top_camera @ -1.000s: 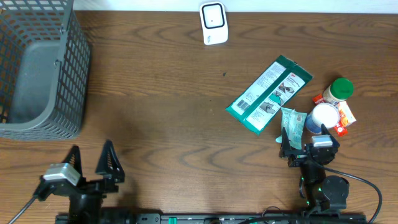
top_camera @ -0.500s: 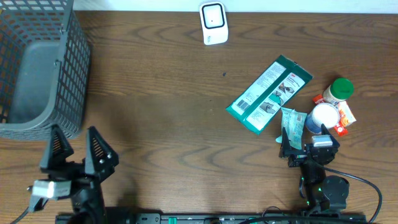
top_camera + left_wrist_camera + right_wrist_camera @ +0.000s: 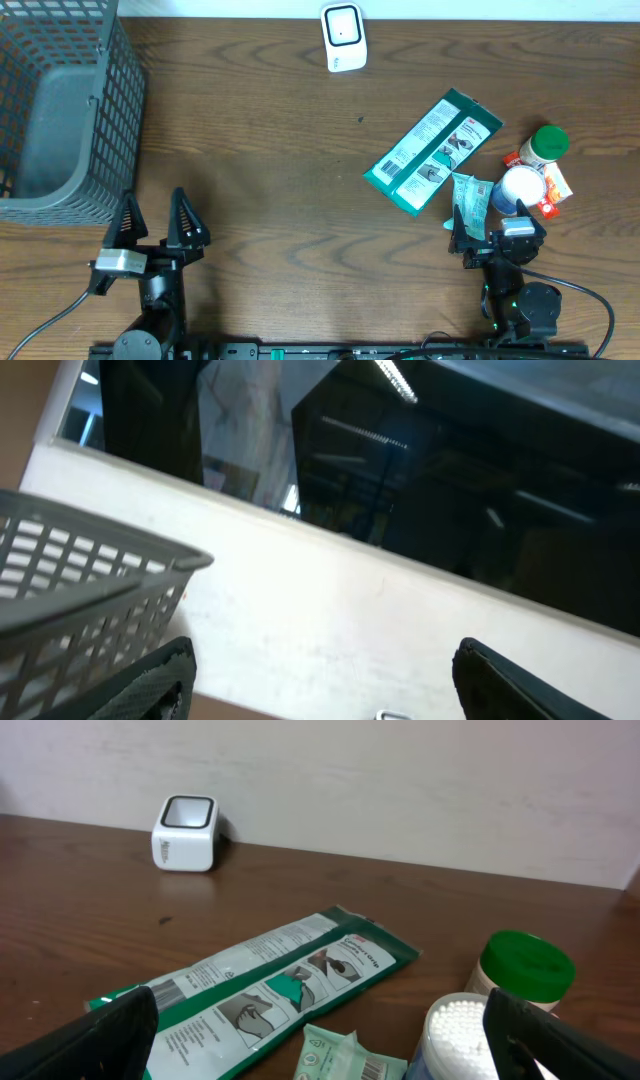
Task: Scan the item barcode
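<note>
The white barcode scanner (image 3: 343,38) stands at the table's far edge, also in the right wrist view as the scanner (image 3: 186,832). Items lie at the right: a long green-and-white packet (image 3: 433,152) (image 3: 270,985), a small mint packet with a barcode (image 3: 471,197) (image 3: 350,1058), a cotton swab tub (image 3: 521,187) (image 3: 468,1025) and a green-lidded jar (image 3: 547,145) (image 3: 527,967). My right gripper (image 3: 497,228) (image 3: 320,1045) is open just in front of the mint packet and tub, holding nothing. My left gripper (image 3: 155,215) (image 3: 325,680) is open and empty at the front left, tilted up toward the wall.
A grey mesh basket (image 3: 60,110) fills the far left corner, and its rim (image 3: 80,600) shows close to the left gripper. An orange-red packet (image 3: 556,190) lies beside the tub.
The left arm swung left toward the basket, then came back right and a little further onto the table. The right arm and the items have not moved.
</note>
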Tool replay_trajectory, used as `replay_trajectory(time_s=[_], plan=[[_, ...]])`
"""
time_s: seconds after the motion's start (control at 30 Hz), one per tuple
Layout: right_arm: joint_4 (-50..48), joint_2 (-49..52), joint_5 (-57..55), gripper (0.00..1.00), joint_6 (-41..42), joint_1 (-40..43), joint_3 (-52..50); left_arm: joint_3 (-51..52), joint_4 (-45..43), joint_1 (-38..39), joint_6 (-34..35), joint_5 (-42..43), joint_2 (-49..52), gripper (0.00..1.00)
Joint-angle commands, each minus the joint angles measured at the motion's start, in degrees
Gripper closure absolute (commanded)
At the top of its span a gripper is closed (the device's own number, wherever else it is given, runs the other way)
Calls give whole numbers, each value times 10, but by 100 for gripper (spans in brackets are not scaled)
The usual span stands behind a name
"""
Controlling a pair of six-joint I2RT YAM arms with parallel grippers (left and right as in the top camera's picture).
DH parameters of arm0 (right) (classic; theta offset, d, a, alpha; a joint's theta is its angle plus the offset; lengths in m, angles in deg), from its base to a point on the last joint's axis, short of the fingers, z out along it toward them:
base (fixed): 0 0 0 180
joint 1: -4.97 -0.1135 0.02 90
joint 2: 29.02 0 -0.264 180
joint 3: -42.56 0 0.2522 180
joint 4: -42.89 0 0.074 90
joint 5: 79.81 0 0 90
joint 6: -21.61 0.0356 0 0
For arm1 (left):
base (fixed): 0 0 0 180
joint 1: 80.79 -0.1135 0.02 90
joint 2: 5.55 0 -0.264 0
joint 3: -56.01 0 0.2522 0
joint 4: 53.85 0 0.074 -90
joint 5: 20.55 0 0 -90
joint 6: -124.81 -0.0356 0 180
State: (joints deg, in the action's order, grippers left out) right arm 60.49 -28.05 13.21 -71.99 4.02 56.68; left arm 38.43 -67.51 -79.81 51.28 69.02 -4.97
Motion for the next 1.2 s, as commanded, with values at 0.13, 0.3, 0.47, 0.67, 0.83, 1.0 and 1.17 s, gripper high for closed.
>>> replay_trajectory(time_s=[0.13,0.3,0.47,0.67,0.83,1.0,1.17], plan=[[3,-3,-2,1,-1,-5,0,35,-1,2,-3,-7,-5,17],[2,-3,-2,1,-1,-5,0,36,78,2,-3,-7,-5,17],[3,-3,-2,1,-1,-5,0,36,179,2,-10,-7,-5,17],[2,-3,-2,1,-1,-5,0,36,263,2,-74,-6,-5,17],[2,-3,-2,1,-1,-5,0,36,271,2,-161,13,-5,17],[3,-3,-2,1,-1,-5,0,36,301,2,-179,31,-5,17],[3,-3,-2,1,-1,-5,0,36,312,2,-180,36,-4,17]])
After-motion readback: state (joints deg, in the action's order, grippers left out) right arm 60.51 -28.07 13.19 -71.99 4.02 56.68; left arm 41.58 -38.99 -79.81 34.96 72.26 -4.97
